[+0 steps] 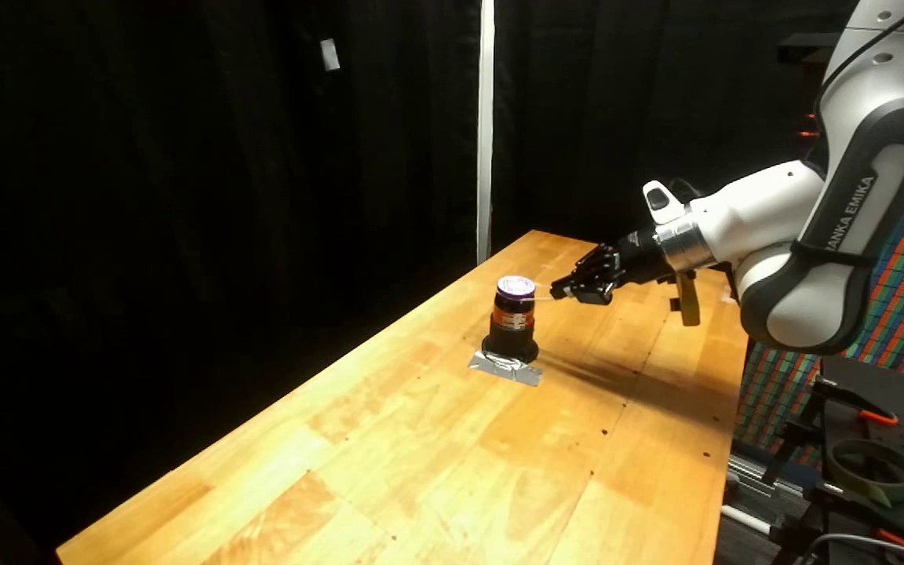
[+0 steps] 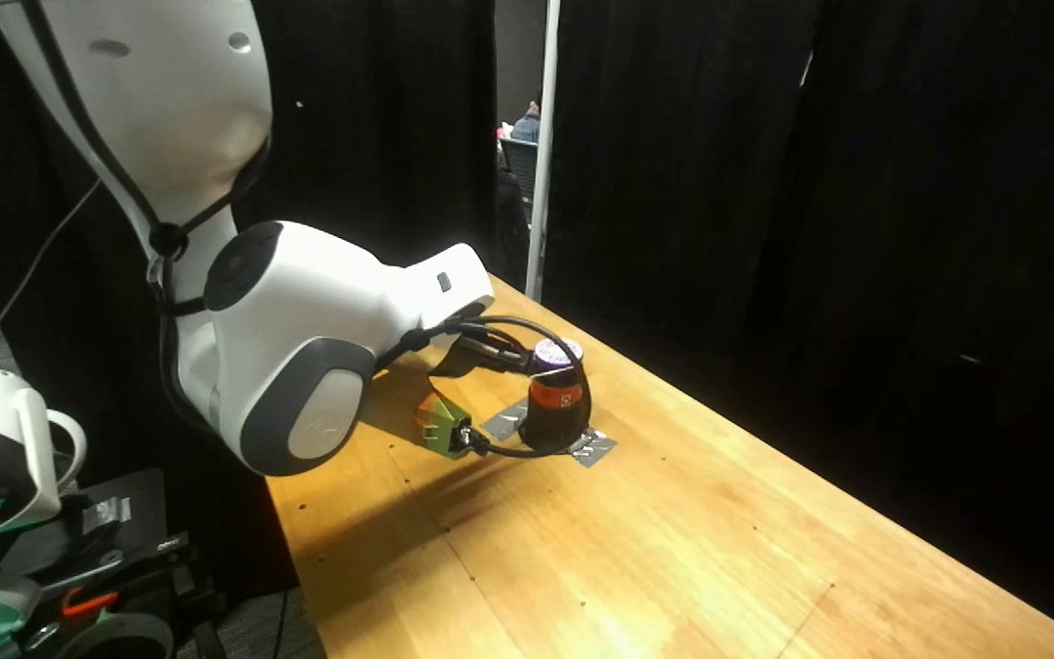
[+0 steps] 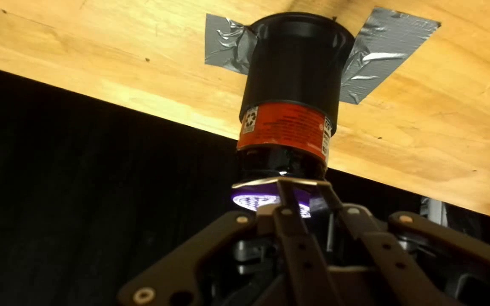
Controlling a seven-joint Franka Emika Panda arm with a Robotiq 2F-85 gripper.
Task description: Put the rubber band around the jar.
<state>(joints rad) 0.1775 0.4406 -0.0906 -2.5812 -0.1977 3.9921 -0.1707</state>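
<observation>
Wooden table [image 1: 452,471], jar [image 3: 281,157] just beside gripper [image 3: 306,189].

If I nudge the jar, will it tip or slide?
The jar probably won't tip or slide easily: it seems seated in a black base that grey tape holds to the table. Its dark, glossy wall may prove slippery.

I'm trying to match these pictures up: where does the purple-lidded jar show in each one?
In an exterior view, the jar is right of and just below centre.
In an exterior view, the jar is slightly right of and below centre.
In the wrist view, the jar appears upside down, slightly right of centre.
Shared landmark: the grey tape at its foot.
</observation>
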